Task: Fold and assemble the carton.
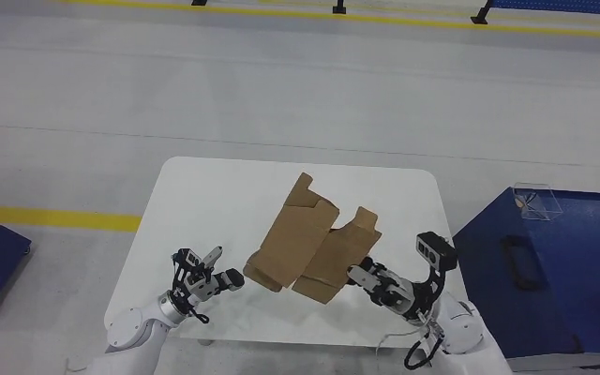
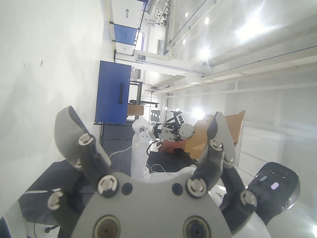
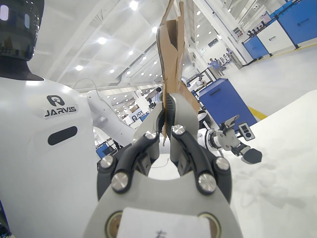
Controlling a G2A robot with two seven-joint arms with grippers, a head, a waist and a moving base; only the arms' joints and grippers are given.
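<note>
A flattened brown carton (image 1: 309,242) hangs tilted above the middle of the white table (image 1: 197,202), its flaps pointing to the far side. My right gripper (image 1: 360,274) is shut on the carton's near right edge; in the right wrist view the carton (image 3: 171,50) stands edge-on, rising from between the shut gripper (image 3: 164,117). My left gripper (image 1: 225,265) is open, just left of the carton's near left corner and apart from it. In the left wrist view the open gripper (image 2: 146,127) has nothing between its fingers, and the carton (image 2: 232,125) lies beyond one fingertip.
A blue cabinet (image 1: 534,272) stands close to the table's right side with a clear plastic box (image 1: 536,200) on top. Another blue object (image 1: 9,248) sits at the far left. The table's far half and left part are bare.
</note>
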